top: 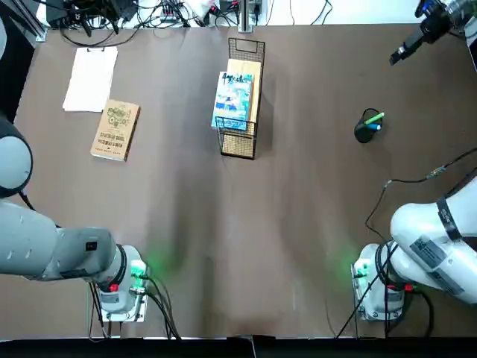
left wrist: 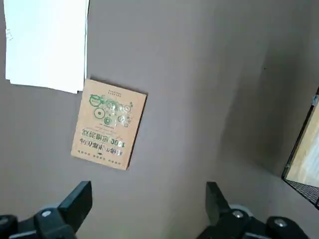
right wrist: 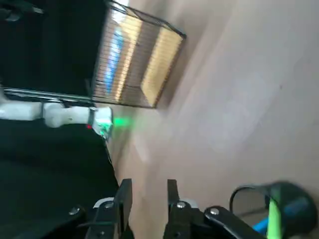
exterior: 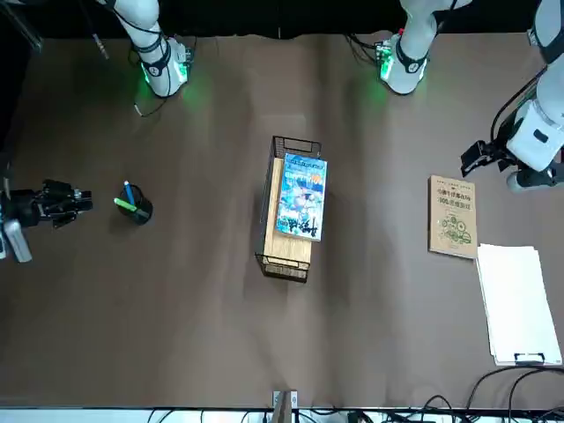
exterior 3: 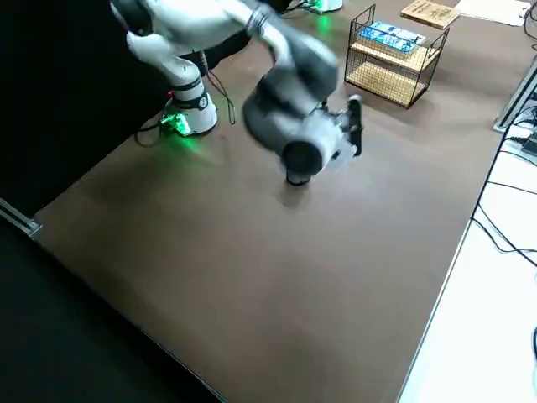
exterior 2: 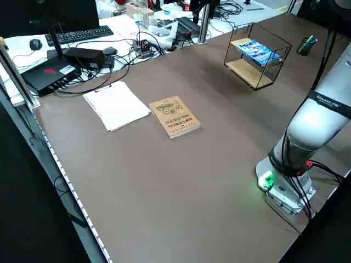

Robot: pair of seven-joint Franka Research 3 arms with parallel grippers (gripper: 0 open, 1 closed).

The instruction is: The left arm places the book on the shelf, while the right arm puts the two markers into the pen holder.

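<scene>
The light-blue book [top: 233,101] lies flat on the wooden top of the black wire shelf [top: 240,145] at the table's far middle. Both markers, one green [top: 374,118] and one blue [top: 374,127], stand in the black pen holder [top: 364,133] on the right. My right gripper [top: 397,54] hovers beyond the holder near the far right corner, its fingers [right wrist: 124,196] a little apart and empty. In the front view my left gripper [exterior: 467,160] hangs above the table near the brown book; the left wrist view shows it [left wrist: 148,196] wide open and empty.
A brown kraft-covered book [top: 115,129] and a white paper sheet [top: 91,78] lie at the far left. Cables and equipment [top: 149,11] line the far edge. The arm bases [top: 123,287] glow green at the near edge.
</scene>
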